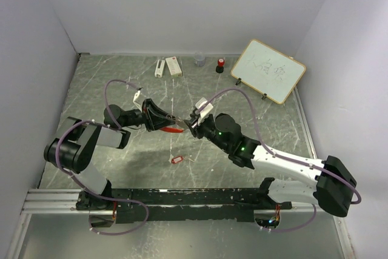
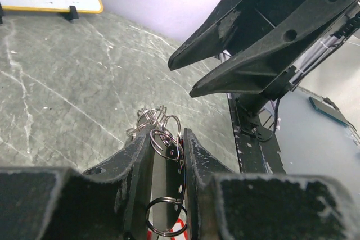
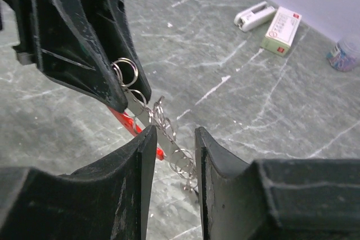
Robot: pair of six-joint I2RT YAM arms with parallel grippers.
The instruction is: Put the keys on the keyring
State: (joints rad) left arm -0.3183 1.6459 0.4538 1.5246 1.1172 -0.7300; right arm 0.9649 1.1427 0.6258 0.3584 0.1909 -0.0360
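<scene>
My left gripper is shut on the keyring, a grey metal strip carrying several thin silver rings. Its red fob hangs below the left gripper's jaws. My right gripper faces it tip to tip. In the right wrist view the strip and its chain of rings lie between the right fingers, which stand apart with a gap showing. A small dark piece hangs at the chain's lower end; I cannot tell what it is. One key with a red tag lies on the table in front of both grippers.
At the back stand a whiteboard, a white stapler, a small box, a clear jar and a red-capped black cylinder. A black rail runs along the near edge. White walls close in three sides.
</scene>
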